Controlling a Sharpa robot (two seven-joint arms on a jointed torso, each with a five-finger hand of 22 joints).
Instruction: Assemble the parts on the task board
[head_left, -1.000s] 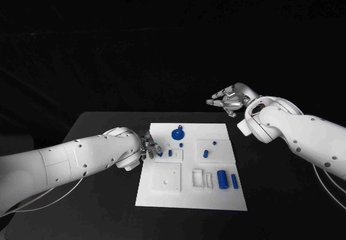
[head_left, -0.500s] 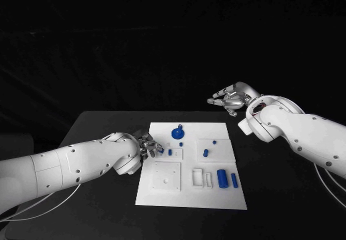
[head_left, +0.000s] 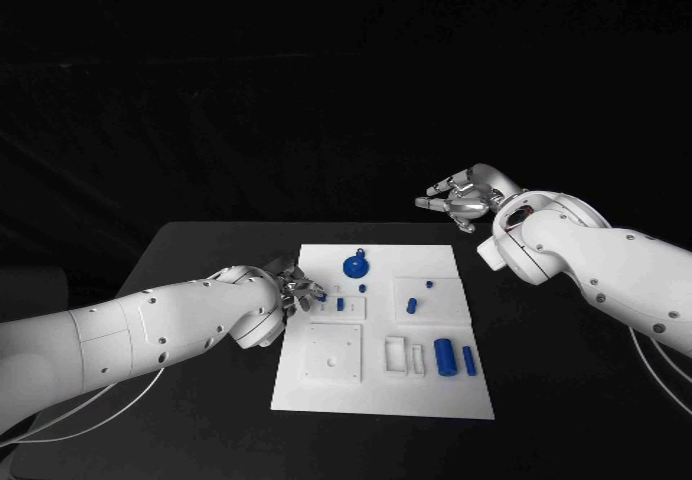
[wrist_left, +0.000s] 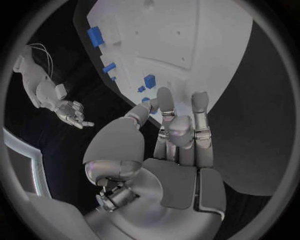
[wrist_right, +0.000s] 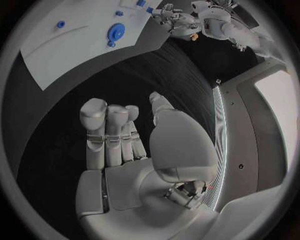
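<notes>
We are seeing a black table (head_left: 188, 250) taking up the lower half of the head frame, its far edge running across just above the middle. Behind it a black backdrop (head_left: 346, 100) is hanging over the whole upper half, faint folds showing in it. Light is falling from above, leaving the tabletop matte and dark grey. In the right wrist frame a pale panel (wrist_right: 278, 125) with a bright edge strip is curving down the right side. In the left wrist frame a bright framed strip (wrist_left: 28, 165) is showing at lower left.
</notes>
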